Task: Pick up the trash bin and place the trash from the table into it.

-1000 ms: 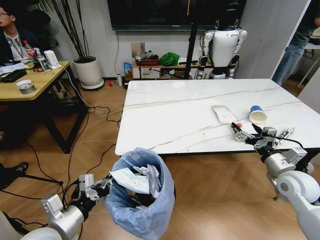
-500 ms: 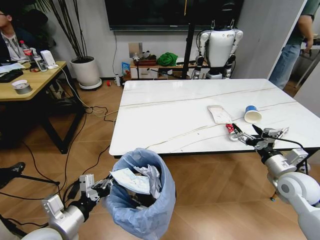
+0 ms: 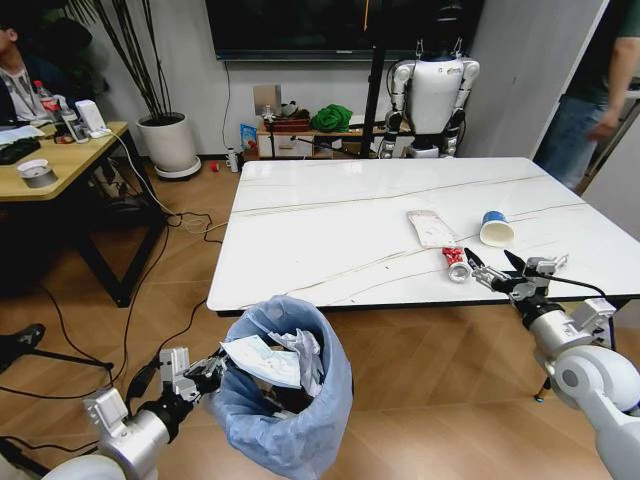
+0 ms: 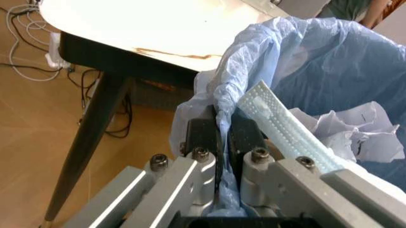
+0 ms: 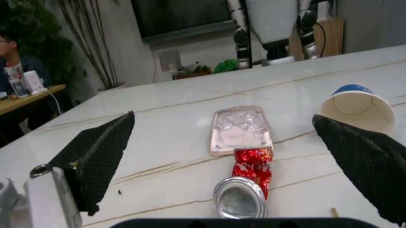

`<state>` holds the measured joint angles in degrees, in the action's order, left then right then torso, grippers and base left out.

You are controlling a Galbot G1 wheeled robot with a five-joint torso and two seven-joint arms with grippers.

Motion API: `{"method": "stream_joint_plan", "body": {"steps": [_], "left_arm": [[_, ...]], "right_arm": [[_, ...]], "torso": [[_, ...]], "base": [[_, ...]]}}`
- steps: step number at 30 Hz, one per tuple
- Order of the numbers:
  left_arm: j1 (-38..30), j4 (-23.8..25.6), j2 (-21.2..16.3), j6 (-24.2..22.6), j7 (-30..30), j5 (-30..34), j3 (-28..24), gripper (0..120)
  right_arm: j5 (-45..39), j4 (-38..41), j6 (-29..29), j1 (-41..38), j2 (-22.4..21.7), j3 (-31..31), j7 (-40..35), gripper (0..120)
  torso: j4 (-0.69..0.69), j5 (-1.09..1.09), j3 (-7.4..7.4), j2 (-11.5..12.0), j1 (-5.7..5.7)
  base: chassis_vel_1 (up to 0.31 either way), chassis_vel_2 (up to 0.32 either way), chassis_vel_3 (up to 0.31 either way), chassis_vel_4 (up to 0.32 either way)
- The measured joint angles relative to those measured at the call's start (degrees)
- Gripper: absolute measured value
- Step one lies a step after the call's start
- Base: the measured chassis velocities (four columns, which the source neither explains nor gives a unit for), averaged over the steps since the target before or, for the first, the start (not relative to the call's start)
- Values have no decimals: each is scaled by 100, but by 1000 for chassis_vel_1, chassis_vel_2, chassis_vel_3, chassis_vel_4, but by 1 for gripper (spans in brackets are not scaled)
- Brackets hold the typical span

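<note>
Three scraps on table [image 3: 340, 230], right gripper [image 3: 494, 272] spread beside crushed can [image 3: 457, 265], left gripper [image 3: 205, 373] pinching trash bin [image 3: 290, 400].

The trash bin [image 3: 285, 395] stands before the table [image 3: 330, 225], probably just apart.

Blue-bagged trash bin [image 3: 285, 400] before table [image 3: 330, 235] with litter [image 3: 458, 264]

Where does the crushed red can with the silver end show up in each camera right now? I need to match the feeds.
Head view: the crushed red can lies on the white marble table, just ahead of the open right gripper.
Right wrist view: the can sits low in the middle, silver end toward the camera.
Left wrist view: not in it.
Shared landmark: the blue-and-white paper cup beside it.
</note>
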<state>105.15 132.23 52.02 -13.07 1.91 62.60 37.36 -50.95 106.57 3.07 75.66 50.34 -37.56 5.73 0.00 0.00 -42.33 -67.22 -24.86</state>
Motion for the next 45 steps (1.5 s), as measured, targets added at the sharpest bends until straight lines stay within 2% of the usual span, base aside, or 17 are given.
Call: {"method": "stream_joint_plan", "body": {"steps": [45], "left_arm": [[-14, -11, -85, -3, 2, 55, -17, 0]], "right_arm": [[-50, 18, 11, 54, 56, 0, 26, 100]], "torso": [[0, 1, 0, 1, 0]], "base": [[0, 0, 0, 0]]}}
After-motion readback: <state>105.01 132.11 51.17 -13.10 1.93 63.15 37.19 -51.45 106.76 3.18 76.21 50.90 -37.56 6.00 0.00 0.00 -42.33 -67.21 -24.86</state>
